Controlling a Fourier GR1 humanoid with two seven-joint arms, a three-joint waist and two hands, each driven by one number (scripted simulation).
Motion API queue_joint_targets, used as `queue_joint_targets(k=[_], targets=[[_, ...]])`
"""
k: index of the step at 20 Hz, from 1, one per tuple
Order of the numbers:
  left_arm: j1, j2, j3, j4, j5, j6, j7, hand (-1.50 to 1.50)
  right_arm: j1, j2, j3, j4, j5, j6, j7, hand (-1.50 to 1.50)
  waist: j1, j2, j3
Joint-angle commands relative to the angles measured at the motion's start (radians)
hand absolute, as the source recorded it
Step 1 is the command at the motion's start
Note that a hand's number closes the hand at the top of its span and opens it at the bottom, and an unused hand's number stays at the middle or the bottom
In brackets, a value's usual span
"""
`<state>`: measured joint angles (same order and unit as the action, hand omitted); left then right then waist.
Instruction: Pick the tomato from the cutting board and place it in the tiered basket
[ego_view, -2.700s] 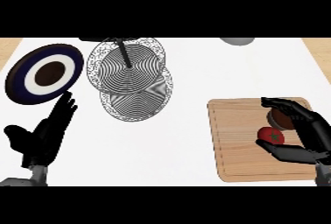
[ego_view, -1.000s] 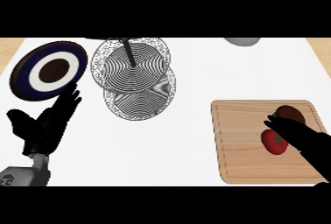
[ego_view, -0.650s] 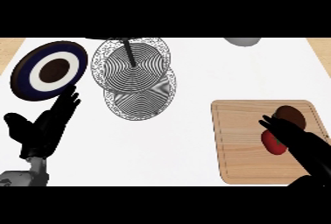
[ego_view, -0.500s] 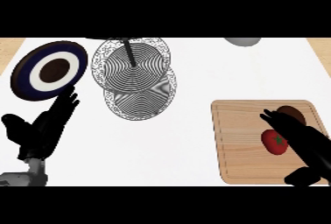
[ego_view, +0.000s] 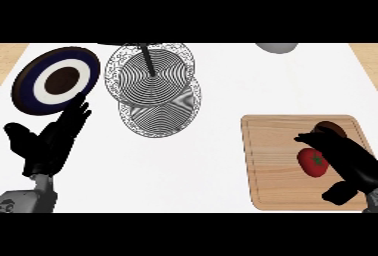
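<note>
The tomato (ego_view: 312, 162) is shown on the board (ego_view: 277, 165), partly covered by the right hand (ego_view: 347, 159), which lies over its right side. The fingers (ego_view: 308, 139) are extended past the fruit's far edge and the thumb (ego_view: 338, 192) is set on the near side, so that the tomato sits in the gap between them. The hand is seen spread apart and not clamped on the tomato; whether it already touches the fruit cannot be told. A dark round patch (ego_view: 330, 128) on the board is seen just beyond the fingers.

The step in hand is judged to be the reach for the grasp: the tomato has not been lifted. For the next move, the fingers and thumb would need to be curled round the tomato before it is raised clear of the board.

The basket (ego_view: 153, 90) is seen well apart to the left of the right hand and farther from the robot, as two overlapping wire tiers round a central post. A carry leftward and away across the counter is therefore called for.

The left hand (ego_view: 50, 143) rests at the left edge with straight fingers pointing up, just below a plate (ego_view: 55, 78).
</note>
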<state>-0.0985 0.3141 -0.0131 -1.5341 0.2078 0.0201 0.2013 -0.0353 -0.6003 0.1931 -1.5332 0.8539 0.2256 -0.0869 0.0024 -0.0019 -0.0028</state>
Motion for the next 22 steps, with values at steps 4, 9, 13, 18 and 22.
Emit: queue_joint_targets(k=[4, 9, 13, 18, 22], targets=[[0.06, -0.015, 0.01, -0.075, 0.003, -0.022, 0.021, 0.0, 0.044, -0.003, 0.054, 0.047, 0.112, -0.005, -0.068, 1.5, 0.0, 0.001, 0.003], [0.07, -0.033, 0.02, -0.08, -0.036, -0.022, 0.007, 0.0, -0.014, 0.001, 0.019, 0.091, 0.168, -0.032, -0.14, 1.5, 0.0, 0.001, 0.003], [0.011, -0.033, 0.04, 0.007, -0.033, -0.05, -0.009, 0.0, 0.004, 0.039, 0.01, 0.115, 0.208, -0.153, -0.181, 1.5, -0.004, 0.003, 0.003], [0.086, -0.023, 0.047, -0.061, -0.034, -0.022, 0.014, 0.0, 0.133, 0.223, -0.043, -0.089, 0.251, -0.154, 0.272, 1.5, -0.057, -0.015, -0.001], [0.117, -0.018, 0.082, -0.044, -0.039, 0.008, 0.006, 0.0, 0.258, 0.332, -0.125, -0.145, 0.292, -0.232, 0.51, 1.5, -0.149, -0.036, -0.006]])
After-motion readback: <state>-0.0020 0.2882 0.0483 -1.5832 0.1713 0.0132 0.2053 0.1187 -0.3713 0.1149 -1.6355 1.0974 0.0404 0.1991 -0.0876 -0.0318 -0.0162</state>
